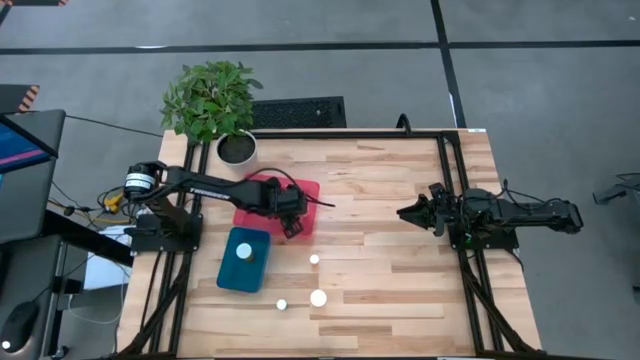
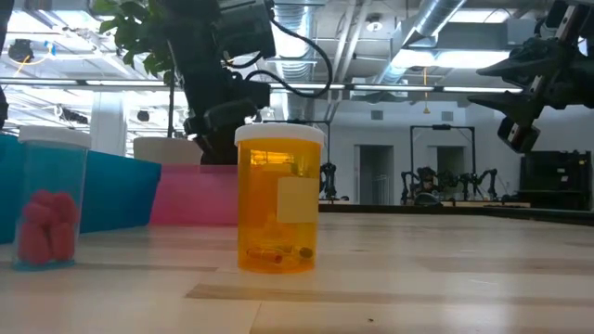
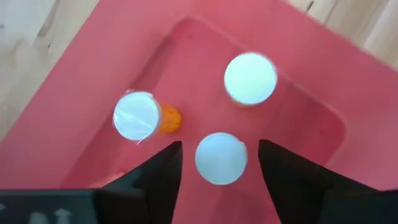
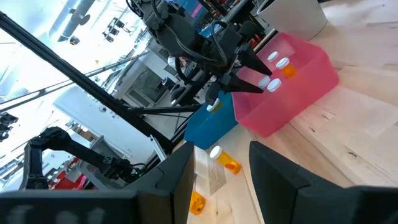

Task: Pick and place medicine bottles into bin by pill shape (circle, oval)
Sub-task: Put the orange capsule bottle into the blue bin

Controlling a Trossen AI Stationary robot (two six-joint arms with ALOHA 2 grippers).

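Note:
My left gripper (image 1: 293, 228) hangs open over the red bin (image 1: 310, 190), fingers pointing down. In the left wrist view its fingers stand on either side of a white-capped bottle (image 3: 221, 158) with a gap on each side. Three more capped bottles stand in the red bin, one (image 3: 135, 116) tilted and showing orange. The blue bin (image 1: 228, 275) holds one bottle (image 1: 244, 252). Three bottles stand loose on the table: (image 1: 314, 259), (image 1: 282, 304), (image 1: 318, 297). My right gripper (image 1: 403, 212) is open and empty at the right.
A potted plant (image 1: 212, 100) stands at the table's far left, behind the bins. In the low view an orange bottle (image 2: 278, 199) and a clear bottle with pink pills (image 2: 51, 199) stand close to the camera. Bare wood lies between the bins and my right arm.

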